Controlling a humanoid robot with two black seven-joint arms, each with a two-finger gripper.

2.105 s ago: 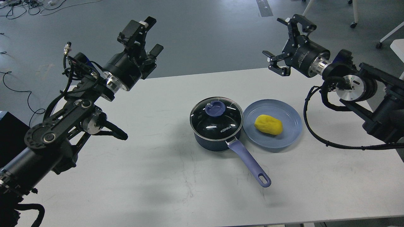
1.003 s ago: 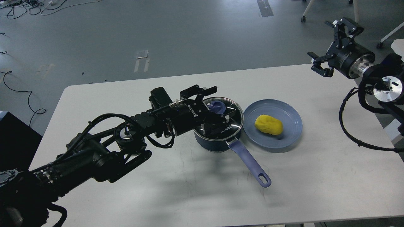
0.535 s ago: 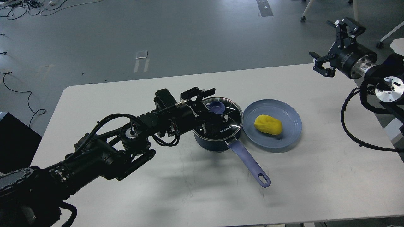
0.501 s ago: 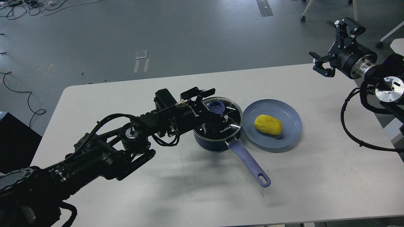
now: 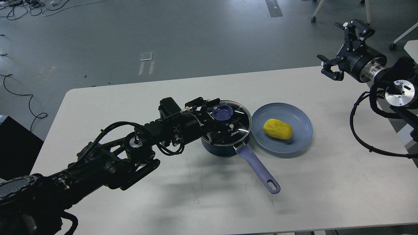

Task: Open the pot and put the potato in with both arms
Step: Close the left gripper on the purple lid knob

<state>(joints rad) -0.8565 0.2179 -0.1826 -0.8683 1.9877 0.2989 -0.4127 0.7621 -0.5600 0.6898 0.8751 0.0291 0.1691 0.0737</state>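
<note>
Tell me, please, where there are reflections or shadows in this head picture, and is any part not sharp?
Head view: short white glints sit on the glass lid of the dark navy saucepan, partly hiding its printed letters; a soft grey shadow of the left gripper and its arm lies on the white table towards the camera; the yellow oval potato looks evenly lit and sharp.

White letters "NKA" show on the pot's glass lid [image 5: 240,125].

My left gripper [image 5: 218,117] is open above the lid knob [image 5: 222,113] on the pot [image 5: 225,129]; potato [image 5: 277,129] rests on the plate [image 5: 302,137]
</note>
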